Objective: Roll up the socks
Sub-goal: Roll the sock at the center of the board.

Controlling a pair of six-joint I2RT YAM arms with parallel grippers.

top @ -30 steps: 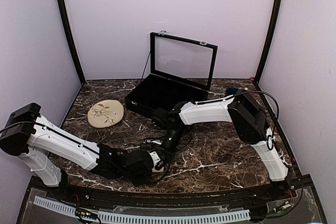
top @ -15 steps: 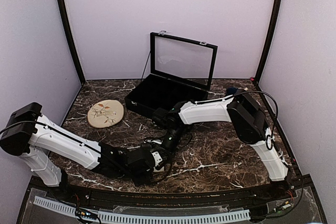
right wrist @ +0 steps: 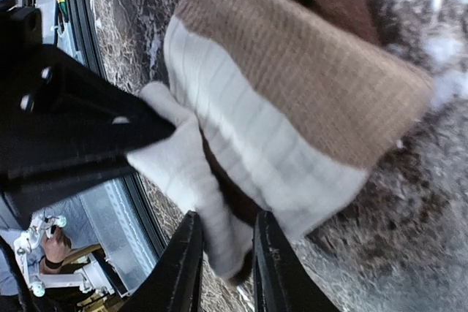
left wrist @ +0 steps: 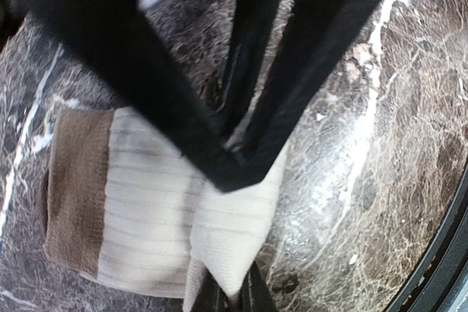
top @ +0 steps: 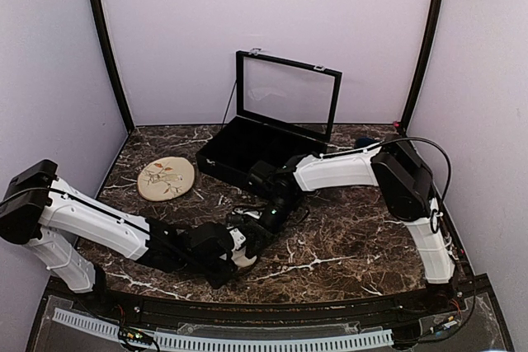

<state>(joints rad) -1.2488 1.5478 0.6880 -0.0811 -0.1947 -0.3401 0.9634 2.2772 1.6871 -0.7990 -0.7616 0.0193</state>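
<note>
The left arm (top: pixel 99 224) lies low, stretched out in front of the black case (top: pixel 247 144); the right arm (top: pixel 338 171) bends down to meet it there; the left gripper (left wrist: pixel 232 294) is nipped tight on the cream sock (left wrist: pixel 153 210), the right gripper (right wrist: pixel 225 228) opening around a pale fold; the sock rests on the table (top: pixel 346 237) before the case; the case stands lid-up, its inside too dark to make out.

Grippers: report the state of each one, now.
Left gripper: closed, pinching the cream sock.
Right gripper: partly open and opening, letting go of the same cream sock.
</note>
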